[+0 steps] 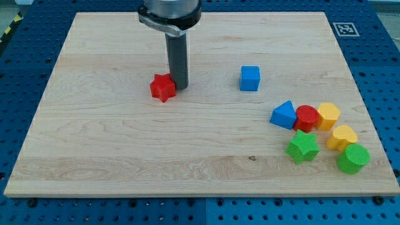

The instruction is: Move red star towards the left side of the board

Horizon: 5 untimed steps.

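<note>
The red star (163, 87) lies on the wooden board (112, 137), left of the board's middle. My tip (179, 85) stands on the board right against the star's right side. The dark rod rises from there to the arm at the view's top.
A blue cube (250, 78) sits alone right of centre. At the lower right lie a blue triangle (284, 115), a red cylinder (306, 117), a yellow hexagon (328, 115), a yellow heart (342, 136), a green star (302, 147) and a green cylinder (352, 158).
</note>
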### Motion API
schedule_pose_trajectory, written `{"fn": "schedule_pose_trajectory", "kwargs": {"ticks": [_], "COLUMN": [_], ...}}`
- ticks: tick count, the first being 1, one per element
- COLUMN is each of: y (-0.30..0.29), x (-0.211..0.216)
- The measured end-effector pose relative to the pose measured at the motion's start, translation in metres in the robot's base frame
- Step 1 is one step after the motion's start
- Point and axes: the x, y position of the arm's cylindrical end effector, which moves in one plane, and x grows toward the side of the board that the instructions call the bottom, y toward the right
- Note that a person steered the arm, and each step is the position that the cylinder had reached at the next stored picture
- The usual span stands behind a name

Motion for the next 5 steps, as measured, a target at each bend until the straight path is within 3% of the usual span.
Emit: {"fn": "schedule_pose_trajectory", "kwargs": {"ticks": [3,5], "y": [-0.009,-0.050], "x": [0.017,0.017]}}
